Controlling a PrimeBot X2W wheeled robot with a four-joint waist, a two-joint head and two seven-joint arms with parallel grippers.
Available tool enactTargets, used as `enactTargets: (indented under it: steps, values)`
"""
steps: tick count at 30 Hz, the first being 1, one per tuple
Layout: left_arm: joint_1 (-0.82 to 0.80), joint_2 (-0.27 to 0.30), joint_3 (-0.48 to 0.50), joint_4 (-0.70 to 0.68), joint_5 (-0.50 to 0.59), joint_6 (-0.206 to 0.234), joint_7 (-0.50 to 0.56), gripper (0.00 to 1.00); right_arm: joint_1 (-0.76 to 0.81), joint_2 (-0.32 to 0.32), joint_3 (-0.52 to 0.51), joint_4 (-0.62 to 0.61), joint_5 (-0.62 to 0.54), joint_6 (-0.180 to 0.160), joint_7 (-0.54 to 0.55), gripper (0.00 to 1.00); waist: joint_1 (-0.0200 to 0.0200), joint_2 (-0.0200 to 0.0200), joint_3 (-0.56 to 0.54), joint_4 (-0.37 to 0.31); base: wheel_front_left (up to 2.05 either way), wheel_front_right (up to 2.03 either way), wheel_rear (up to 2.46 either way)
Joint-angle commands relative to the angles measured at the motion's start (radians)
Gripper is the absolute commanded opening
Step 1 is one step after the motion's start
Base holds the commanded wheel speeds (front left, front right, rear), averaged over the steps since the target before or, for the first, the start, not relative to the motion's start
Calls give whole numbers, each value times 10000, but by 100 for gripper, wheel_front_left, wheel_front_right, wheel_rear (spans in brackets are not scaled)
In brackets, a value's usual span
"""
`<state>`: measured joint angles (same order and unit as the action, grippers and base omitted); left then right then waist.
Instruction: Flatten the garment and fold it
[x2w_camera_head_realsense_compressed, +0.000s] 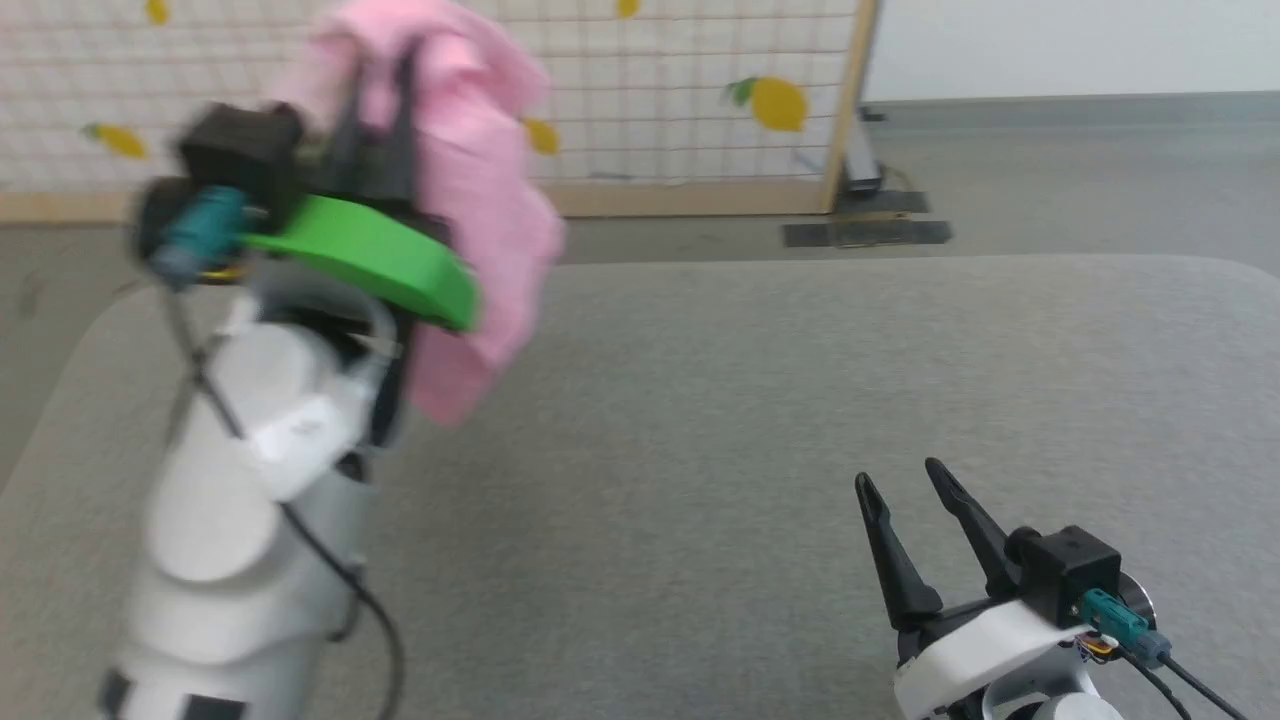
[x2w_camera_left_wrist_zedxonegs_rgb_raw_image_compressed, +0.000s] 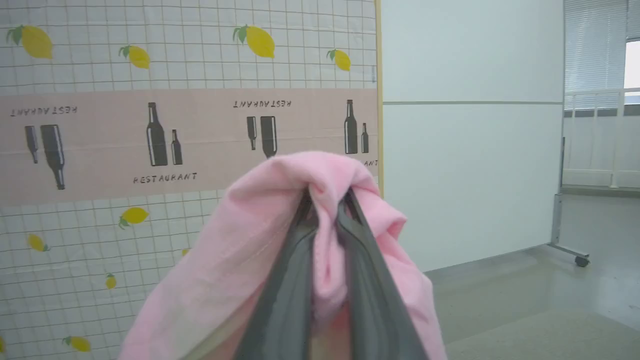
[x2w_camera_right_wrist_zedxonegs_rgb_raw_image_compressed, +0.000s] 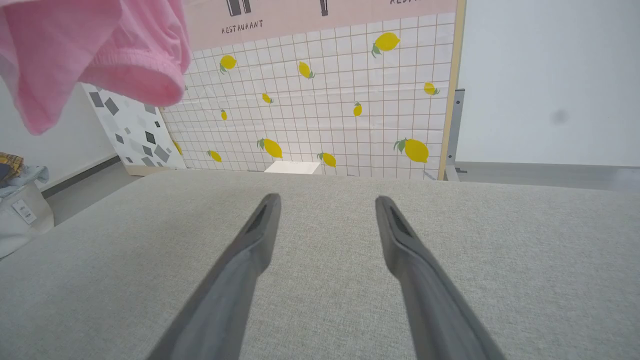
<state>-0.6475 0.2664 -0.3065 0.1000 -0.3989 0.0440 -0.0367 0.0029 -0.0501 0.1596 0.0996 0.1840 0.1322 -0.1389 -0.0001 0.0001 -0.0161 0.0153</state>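
One garment (x2w_camera_left_wrist_zedxonegs_rgb_raw_image_compressed: 250, 225) fold between the left jaws, apparently mid-air.

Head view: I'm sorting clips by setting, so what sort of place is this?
Probably an indoor lab or demo room: a freestanding wood-framed screen printed with lemons, a wide grey fabric-covered table, and a bare white wall above grey flooring.

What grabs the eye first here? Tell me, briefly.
The pink garment hangs bunched in the air at the upper left of the head view, pinched in the shut jaws of the raised left gripper. Next comes the right gripper at lower right, jaws spread wide and holding nothing, over the grey padded surface. Behind stands a lemon-print screen.
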Motion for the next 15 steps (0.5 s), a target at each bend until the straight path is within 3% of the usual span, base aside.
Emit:
enactTargets:
  steps: [1, 5, 8, 15]
  values:
    - [25, -247, -192, 43, -62, -79, -32, 0, 116, -1, 0, -78, -64, -15, 74, 100, 1, -1, -309, -1174, 0, 0, 0]
    - [492, -1125, -766, 635, -496, -222, -33, 0, 142, -1, 12, -223, -123, -15, 198, 100, 1, -1, -152, -1850, 0, 0, 0]
    - [866, -1402, -1279, 1520, -596, -342, 354, 0, 132, -1, -4, -271, -155, -15, 253, 100, 1, -1, -48, -2203, 0, 0, 0]
    - [2017, -1697, -2591, 3999, -1112, -658, 3124, 0, 103, -1, 60, -320, -219, -15, 358, 100, 1, -1, 135, -2780, 0, 0, 0]
